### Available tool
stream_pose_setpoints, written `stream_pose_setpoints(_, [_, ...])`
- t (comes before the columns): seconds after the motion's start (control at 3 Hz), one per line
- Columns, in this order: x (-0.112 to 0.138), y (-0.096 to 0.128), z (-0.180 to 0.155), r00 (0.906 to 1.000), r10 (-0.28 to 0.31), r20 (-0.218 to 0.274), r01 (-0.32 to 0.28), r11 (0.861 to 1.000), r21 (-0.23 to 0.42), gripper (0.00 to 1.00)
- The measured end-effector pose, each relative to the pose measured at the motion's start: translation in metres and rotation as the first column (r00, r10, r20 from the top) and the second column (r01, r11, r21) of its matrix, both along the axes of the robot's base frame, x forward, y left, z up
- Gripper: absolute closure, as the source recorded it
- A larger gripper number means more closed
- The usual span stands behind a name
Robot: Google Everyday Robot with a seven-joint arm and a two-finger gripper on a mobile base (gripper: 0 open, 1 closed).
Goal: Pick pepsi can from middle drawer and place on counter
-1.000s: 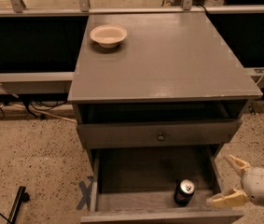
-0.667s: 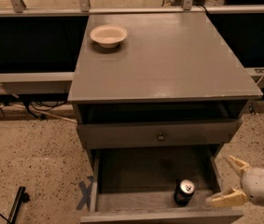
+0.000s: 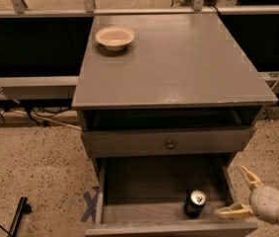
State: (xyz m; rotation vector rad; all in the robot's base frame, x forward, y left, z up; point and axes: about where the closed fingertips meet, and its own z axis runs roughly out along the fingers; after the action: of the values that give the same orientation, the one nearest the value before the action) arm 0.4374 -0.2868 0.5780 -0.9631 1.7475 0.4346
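Observation:
The pepsi can (image 3: pixel 195 203) stands upright on the floor of the open middle drawer (image 3: pixel 129 186), near its front right corner. My gripper (image 3: pixel 238 190) is open at the lower right, just outside the drawer's right wall, to the right of the can and apart from it. One cream fingertip (image 3: pixel 226 212) reaches over the drawer's front right corner, the other (image 3: pixel 245 173) points up and back. The counter (image 3: pixel 178 58) is the wide grey cabinet top above the drawer.
A cream bowl (image 3: pixel 114 37) sits at the counter's back left. A shut grey drawer front with a small round knob (image 3: pixel 170 144) lies between counter and open drawer. Speckled floor surrounds the cabinet; a dark tool (image 3: pixel 18 221) and cables lie at left.

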Motion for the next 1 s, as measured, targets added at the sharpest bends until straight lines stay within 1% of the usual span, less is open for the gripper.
stream_pose_setpoints(0.33, [0.007,-0.001,-0.022,0.9905,0.080,0.112,-0.079,0.997,-0.008,0.00])
stream_pose_setpoints(0.67, [0.007,0.002,-0.025,0.9890,0.092,0.116,-0.091,0.996,-0.013,0.00])
stream_pose_setpoints(1.0, [0.005,0.010,-0.045,0.9896,0.132,0.057,-0.130,0.991,-0.038,0.05])
